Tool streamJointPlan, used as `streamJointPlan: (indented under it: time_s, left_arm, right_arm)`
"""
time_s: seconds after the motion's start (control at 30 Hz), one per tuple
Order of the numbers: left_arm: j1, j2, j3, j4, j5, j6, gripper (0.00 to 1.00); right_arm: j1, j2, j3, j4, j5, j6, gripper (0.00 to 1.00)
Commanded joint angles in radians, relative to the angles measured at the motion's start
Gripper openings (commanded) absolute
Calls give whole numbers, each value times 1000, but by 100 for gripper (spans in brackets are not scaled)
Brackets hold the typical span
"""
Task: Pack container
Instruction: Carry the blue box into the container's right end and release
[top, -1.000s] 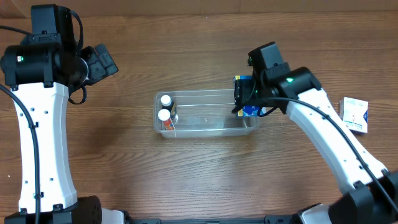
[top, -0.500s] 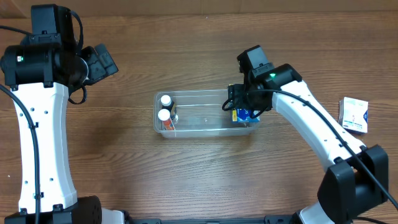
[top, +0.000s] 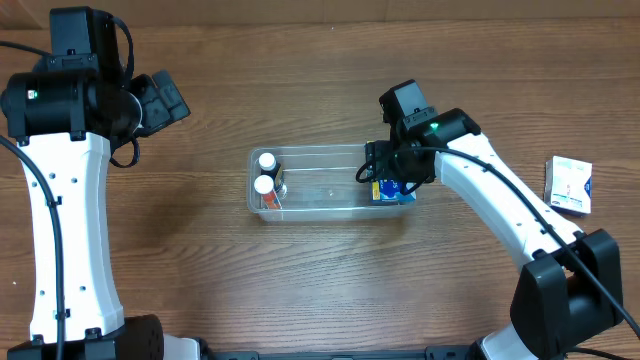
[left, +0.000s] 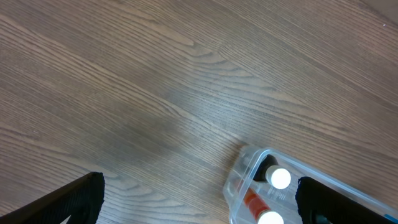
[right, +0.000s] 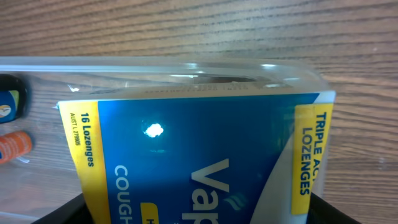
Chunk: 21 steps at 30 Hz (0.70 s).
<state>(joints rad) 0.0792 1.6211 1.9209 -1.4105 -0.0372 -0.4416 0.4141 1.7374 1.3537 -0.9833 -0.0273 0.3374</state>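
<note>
The clear plastic container (top: 330, 205) lies mid-table. Two white-capped bottles (top: 264, 172) stand at its left end. My right gripper (top: 384, 176) is shut on a blue and yellow lozenge box (top: 393, 188) and holds it inside the container's right end. In the right wrist view the box (right: 199, 155) fills the space between the fingers (right: 199, 214), with the container rim (right: 186, 63) just beyond. My left gripper (top: 165, 100) is open and empty, high at the far left. Its wrist view shows its jaws (left: 205, 202) wide apart above the container's corner (left: 244, 177).
A white and blue box (top: 570, 185) lies near the right edge of the wooden table. The bottle caps (left: 280, 178) show in the left wrist view.
My right gripper has moved left and down, carrying the blue box from over the container's right rim into its right end. The left arm has not moved.
</note>
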Motion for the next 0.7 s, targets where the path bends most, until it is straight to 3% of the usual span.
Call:
streamJointPlan:
  time_s: [0.0, 0.33, 0.53, 0.67]
  left_arm:
    - [-1, -12, 18, 0, 4, 16, 100]
    - [-1, -12, 18, 0, 4, 16, 100]
    - [-1, -12, 18, 0, 4, 16, 100]
    - [-1, -12, 18, 0, 4, 16, 100]
  right_arm:
    - [4, 6, -26, 8, 0, 4, 74]
    - [4, 8, -26, 33, 0, 4, 75]
    - [4, 8, -26, 32, 0, 4, 91]
    - [4, 8, -26, 32, 0, 4, 94]
